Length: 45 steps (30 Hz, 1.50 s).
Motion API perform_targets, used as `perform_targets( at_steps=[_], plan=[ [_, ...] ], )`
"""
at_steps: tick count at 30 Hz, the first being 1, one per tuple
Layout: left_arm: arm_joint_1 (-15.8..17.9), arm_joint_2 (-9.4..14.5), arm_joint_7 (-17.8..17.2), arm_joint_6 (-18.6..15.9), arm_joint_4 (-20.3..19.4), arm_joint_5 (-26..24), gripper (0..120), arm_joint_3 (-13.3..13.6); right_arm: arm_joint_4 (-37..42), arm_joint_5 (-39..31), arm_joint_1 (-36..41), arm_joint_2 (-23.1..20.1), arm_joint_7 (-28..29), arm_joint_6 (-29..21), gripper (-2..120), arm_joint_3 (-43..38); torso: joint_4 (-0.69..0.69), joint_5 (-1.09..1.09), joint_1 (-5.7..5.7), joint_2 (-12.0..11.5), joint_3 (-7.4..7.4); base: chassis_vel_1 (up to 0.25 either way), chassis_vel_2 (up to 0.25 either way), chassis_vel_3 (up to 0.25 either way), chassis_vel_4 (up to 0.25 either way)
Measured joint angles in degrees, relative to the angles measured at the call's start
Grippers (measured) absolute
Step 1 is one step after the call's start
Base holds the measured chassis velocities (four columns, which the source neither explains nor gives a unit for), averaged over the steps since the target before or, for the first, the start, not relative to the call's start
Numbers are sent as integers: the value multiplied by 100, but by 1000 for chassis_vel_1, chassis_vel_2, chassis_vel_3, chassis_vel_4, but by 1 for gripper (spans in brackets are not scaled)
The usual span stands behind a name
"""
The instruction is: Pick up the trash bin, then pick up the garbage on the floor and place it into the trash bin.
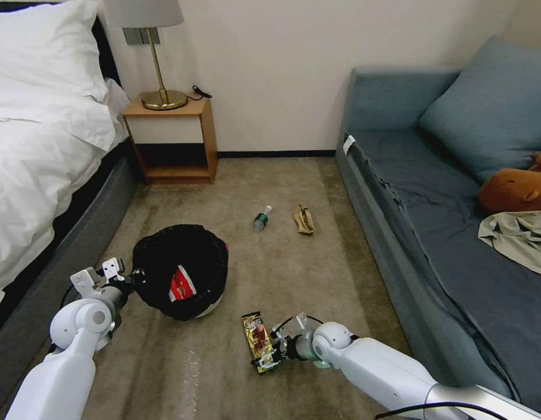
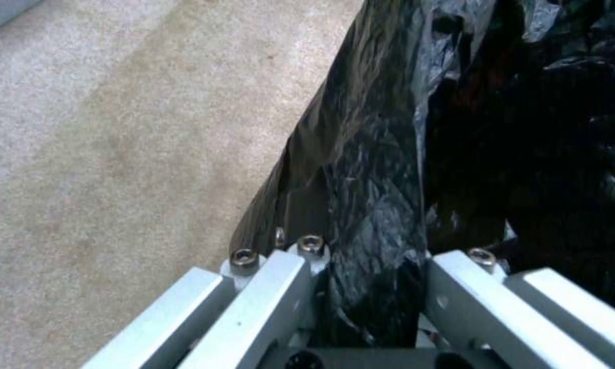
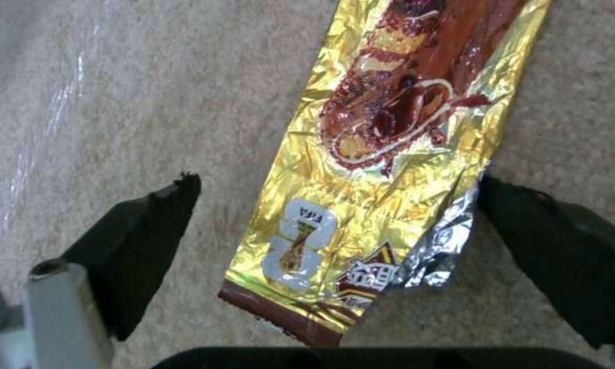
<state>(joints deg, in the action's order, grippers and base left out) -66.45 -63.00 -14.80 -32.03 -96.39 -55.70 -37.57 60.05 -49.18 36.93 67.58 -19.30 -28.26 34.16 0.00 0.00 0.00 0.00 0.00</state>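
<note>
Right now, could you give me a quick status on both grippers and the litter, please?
Left gripper shut on trash bin rim. Right gripper open, straddling snack wrapper on carpet. Red-white packet binned; green bottle, tan scrap beyond. Nothing in the way.

Left gripper [image 1: 132, 279] clamped closed; right gripper [image 1: 269, 354] low, fingers [image 3: 140, 241] spread apart.

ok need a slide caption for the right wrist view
Right gripper open around the lower end of a gold snack wrapper lying flat on the carpet.
</note>
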Motion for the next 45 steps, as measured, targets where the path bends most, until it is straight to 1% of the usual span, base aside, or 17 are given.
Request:
perform_targets(
  at_steps=[4, 5, 7, 8, 10, 13, 14, 17, 20, 23, 24, 26, 27, 28, 36, 42, 45],
  plan=[
    [17, 9, 11, 14, 34, 2, 2, 9, -40, 85, 16, 28, -3, 37, 91, -33, -3, -4, 0, 1, -1, 0, 0, 0, 0],
    [27, 9, 16, 16, 47, 4, 2, 17, -98, 135, 21, 75, -6, 77, 83, -56, -7, -11, -1, 2, -1, 0, 0, 0, 0],
    [29, 9, 19, 17, 50, 4, 2, 20, -118, 149, 26, 91, -6, 87, 79, -64, -7, -11, -1, 2, -2, 0, 0, 0, 0],
    [30, 8, 35, 18, 56, 4, 2, 25, -156, 182, 35, 126, 8, 108, 72, -73, -6, 0, 0, 1, -1, 0, 0, 0, 0],
    [29, 8, 38, 24, 61, 7, 2, 24, -177, 208, 34, 125, -11, 113, 68, -74, -5, -2, -1, 2, -2, 0, 0, 0, 0],
    [9, 13, 55, 34, 79, 10, 2, 2, -230, 278, 39, 128, -98, 126, 53, -70, 0, 0, -1, 1, -1, 0, 0, 0, 0],
    [9, 13, 55, 34, 79, 10, 2, 2, -230, 278, 39, 128, -98, 126, 53, -70, 0, 0, -1, 1, -1, 0, 0, 0, 0],
    [-16, 25, 73, 40, 81, 9, 2, -28, -275, 344, 56, 152, -189, 140, 36, -57, 3, 4, 0, 0, 0, 0, 0, 0, 0],
    [-23, 25, 73, 40, 81, 9, 2, -36, -294, 365, 62, 154, -204, 142, 30, -57, 4, 3, 0, 0, 0, 0, 0, 0, 0],
    [-34, 11, 75, 40, 77, 9, 2, -39, -346, 430, 83, 177, -220, 171, 16, -58, 0, 1, 0, 0, 0, 0, 0, 0, 0],
    [-34, 11, 75, 40, 77, 9, 2, -39, -346, 430, 83, 177, -220, 171, 16, -58, 0, 1, 0, 0, 0, 0, 0, 0, 0],
    [-47, 1, 79, 41, 73, 10, 2, -42, -370, 457, 115, 209, -260, 187, 5, -57, 0, 3, 0, -1, 1, 0, 0, 0, 0],
    [-47, 1, 79, 41, 73, 10, 2, -42, -370, 457, 115, 209, -260, 187, 5, -57, 0, 3, 0, -1, 1, 0, 0, 0, 0],
    [-53, -1, 79, 41, 72, 12, 2, -44, -372, 461, 115, 213, -266, 189, 1, -61, 4, 3, 0, -1, 1, 0, 0, 0, 0],
    [-69, -1, 82, 42, 59, 14, 2, -61, -335, 402, 90, 125, -265, 220, 0, -76, 4, 5, 0, -2, 1, 0, 0, 0, 0],
    [-60, -7, 90, 49, 55, 13, 2, -35, -170, 166, -38, -220, -95, 208, 0, -136, -1, -3, 0, -2, 2, 0, 0, 0, 0],
    [-50, -8, 100, 53, 55, 13, 2, -21, -90, 84, -74, -331, -50, 208, 0, -186, -2, 0, 0, -2, 2, 0, 0, 0, 0]
  ],
)
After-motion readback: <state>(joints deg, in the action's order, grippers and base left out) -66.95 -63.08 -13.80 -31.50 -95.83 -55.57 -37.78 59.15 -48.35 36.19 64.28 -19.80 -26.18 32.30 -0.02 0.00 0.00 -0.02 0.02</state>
